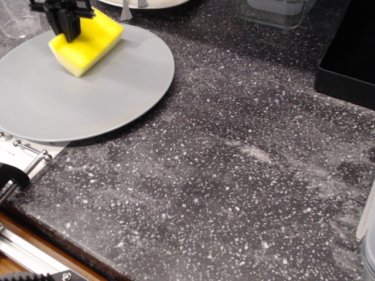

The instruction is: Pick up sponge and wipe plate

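The gripper (71,30) is clamping the sponge (87,43), its black fingers closed on the far side. The sponge is held tilted on the far part of the plate (111,88), yellow face up. The plate is sitting on the speckled counter (246,164), a clear cup (19,17) standing behind it.

Matt plate (117,88), foam sponge (88,44), speckled stone counter (246,164).
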Robot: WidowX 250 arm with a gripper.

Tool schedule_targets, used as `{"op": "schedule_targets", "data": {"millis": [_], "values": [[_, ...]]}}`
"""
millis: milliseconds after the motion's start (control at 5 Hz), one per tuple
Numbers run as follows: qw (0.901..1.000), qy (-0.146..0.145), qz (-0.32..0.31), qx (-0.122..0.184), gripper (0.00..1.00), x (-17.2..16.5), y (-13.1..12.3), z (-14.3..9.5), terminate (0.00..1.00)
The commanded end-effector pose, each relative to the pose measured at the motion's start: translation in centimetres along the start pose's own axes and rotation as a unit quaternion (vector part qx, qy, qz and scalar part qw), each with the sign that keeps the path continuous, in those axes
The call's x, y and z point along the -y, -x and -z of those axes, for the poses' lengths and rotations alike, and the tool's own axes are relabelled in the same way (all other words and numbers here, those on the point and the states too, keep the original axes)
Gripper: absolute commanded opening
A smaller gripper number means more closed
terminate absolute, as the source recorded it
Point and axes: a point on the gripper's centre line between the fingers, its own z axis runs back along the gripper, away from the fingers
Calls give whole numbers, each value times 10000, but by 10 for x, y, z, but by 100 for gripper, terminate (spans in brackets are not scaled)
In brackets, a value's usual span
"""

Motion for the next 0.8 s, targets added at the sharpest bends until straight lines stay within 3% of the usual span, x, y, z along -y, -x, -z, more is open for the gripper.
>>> {"op": "schedule_targets", "data": {"millis": [0,200,400,600], "values": [[9981,-559,-134,237,0,-47,-24,-36,0],[9947,-941,76,412,0,-64,-25,-24,0],[9959,-842,262,207,0,-56,-12,-16,0],[9978,-467,471,-41,0,-33,9,-17,100]]}}
